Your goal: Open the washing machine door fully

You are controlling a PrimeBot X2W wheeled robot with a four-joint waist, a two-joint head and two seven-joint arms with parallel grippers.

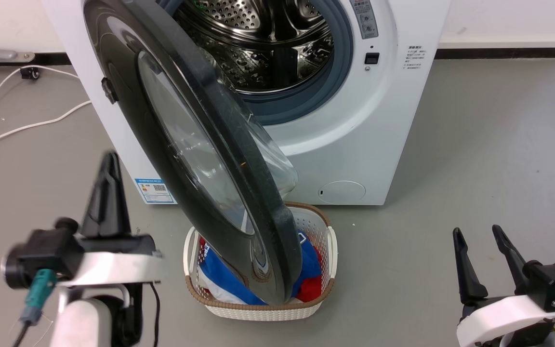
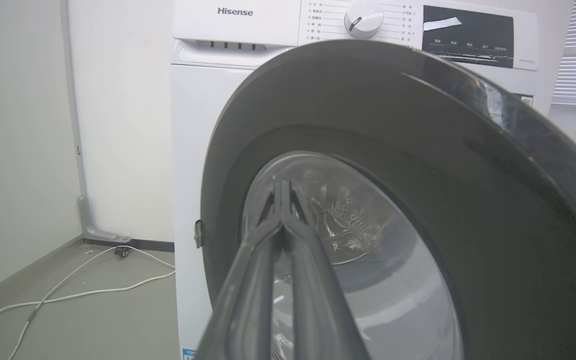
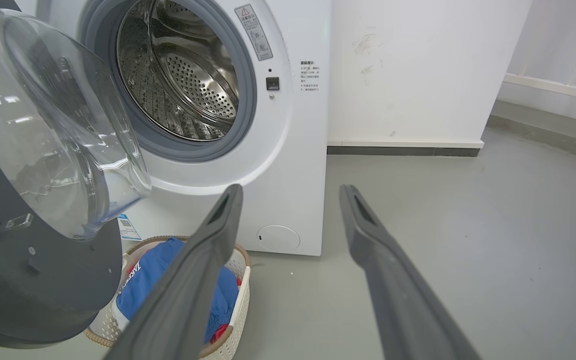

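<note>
Overhanging the clothes-filled laundry basket (image 1: 258, 311), the half-open washing machine door (image 1: 191, 144).

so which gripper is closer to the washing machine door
Left. The left gripper points at the outer face of the washing machine door, close by; the right gripper sits well off, beyond its free edge.

"Hisense" stands in grey on the washing machine's top panel (image 2: 238, 24), at nine o'clock from the dial (image 2: 363, 19); the Chinese print (image 2: 316, 22) beside it is too small to read.
</note>
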